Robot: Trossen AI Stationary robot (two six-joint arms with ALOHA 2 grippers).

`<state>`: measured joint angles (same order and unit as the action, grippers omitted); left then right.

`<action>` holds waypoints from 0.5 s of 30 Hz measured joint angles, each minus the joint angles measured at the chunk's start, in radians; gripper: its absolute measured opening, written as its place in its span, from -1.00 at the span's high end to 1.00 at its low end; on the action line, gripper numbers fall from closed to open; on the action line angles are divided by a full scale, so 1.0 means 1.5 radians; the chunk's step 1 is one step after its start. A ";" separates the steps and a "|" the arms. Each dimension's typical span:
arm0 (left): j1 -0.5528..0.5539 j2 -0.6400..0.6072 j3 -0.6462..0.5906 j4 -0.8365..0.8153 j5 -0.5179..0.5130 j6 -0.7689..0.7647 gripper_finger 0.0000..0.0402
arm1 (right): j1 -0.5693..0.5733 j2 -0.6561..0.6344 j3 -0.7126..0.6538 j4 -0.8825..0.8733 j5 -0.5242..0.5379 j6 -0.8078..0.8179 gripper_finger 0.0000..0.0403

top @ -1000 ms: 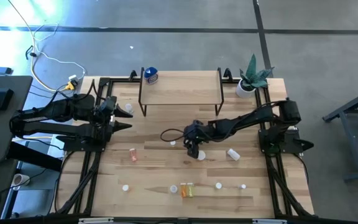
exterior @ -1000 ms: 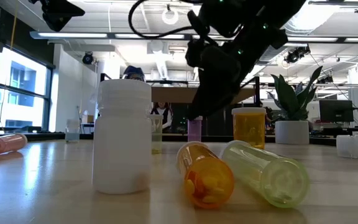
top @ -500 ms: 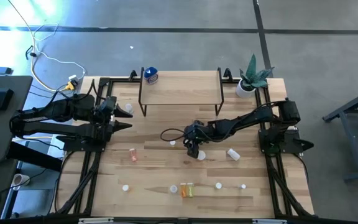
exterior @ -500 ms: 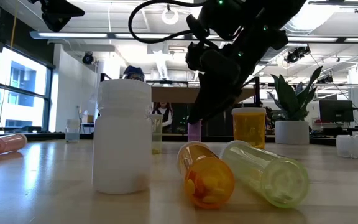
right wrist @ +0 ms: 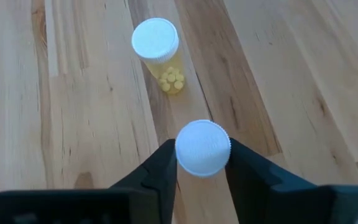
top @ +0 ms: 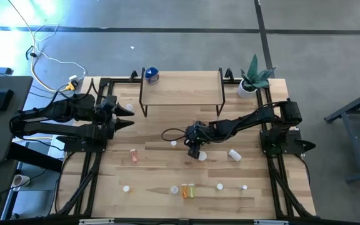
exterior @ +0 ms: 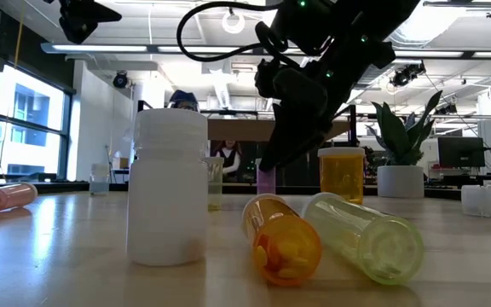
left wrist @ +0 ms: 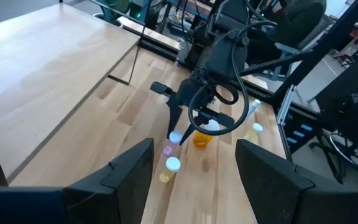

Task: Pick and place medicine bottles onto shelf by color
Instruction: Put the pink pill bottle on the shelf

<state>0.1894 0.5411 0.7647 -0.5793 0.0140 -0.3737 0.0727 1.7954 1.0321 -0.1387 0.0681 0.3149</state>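
Open-plan lab, ceiling strip lights [exterior: 101, 48], monitor [exterior: 455, 152]

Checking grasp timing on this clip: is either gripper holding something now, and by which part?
The right gripper pinches a white-capped bottle at its cap, one finger on each side. The left gripper is open and empty.

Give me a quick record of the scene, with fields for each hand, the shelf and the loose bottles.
right hand: mid-table, fingers closed on a white-capped bottle
left hand: open, empty, waiting at the table's left edge
shelf: one blue-topped bottle at its left end
nearby: yellow bottle upright on the table just beyond the held one
near-edge bottles: orange bottle and yellow-green bottle lying down
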 joint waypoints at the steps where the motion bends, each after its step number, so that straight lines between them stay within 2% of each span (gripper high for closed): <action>1: 0.000 0.000 0.000 0.000 0.000 0.000 -0.07 | 0.000 0.000 0.000 0.000 0.000 0.000 0.48; 15: 0.000 -0.001 0.000 0.007 -0.035 0.018 -0.07 | 0.000 0.000 0.000 0.001 0.000 0.034 0.50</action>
<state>0.1894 0.5404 0.7647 -0.5694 -0.0386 -0.3461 0.0727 1.7954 1.0321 -0.1379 0.0681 0.3660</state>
